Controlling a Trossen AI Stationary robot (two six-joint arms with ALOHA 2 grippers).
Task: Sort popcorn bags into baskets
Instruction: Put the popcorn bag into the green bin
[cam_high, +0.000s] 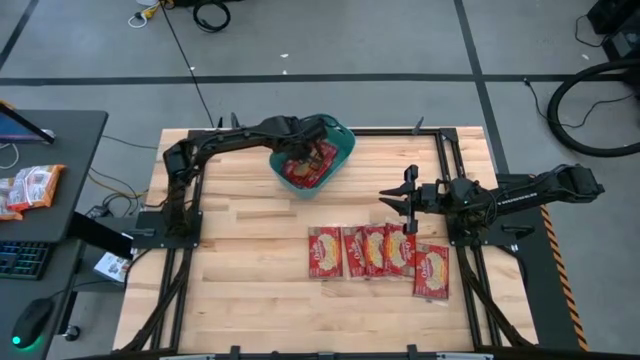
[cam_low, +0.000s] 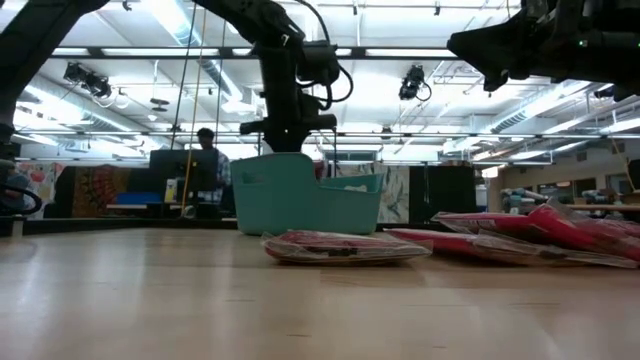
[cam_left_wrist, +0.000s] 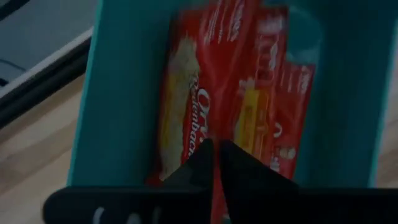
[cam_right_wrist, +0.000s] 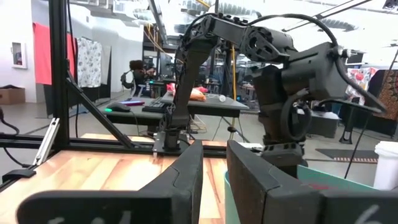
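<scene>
The teal basket (cam_high: 345, 150) stands at the table's far middle and holds several red popcorn bags (cam_left_wrist: 186, 93). My left gripper (cam_high: 318, 155) reaches down into it, its fingers (cam_left_wrist: 205, 165) nearly together over the bags. In the low view the basket's wall (cam_low: 300, 195) hides that gripper's fingertips. Several more popcorn bags (cam_high: 375, 250) lie flat in an overlapping row on the table's near right (cam_low: 345, 247). My right gripper (cam_high: 387, 197) hangs above the table's right side, open (cam_right_wrist: 214, 165), with nothing between its fingers. My left gripper has a thin red strip of a popcorn bag (cam_left_wrist: 216, 186) showing in the slit between its two fingers. The fingers slant down into the basket from above. The bag lies on the other bags in the basket. Which of the bags it is cannot be told.
Black frame rails (cam_high: 455, 200) run along the table's left and right sides. An orange-and-white packet (cam_high: 30, 188) lies on the side desk at the left. A person (cam_low: 207, 150) sits in the room behind. Bare wood (cam_high: 240, 290) lies at the near left.
</scene>
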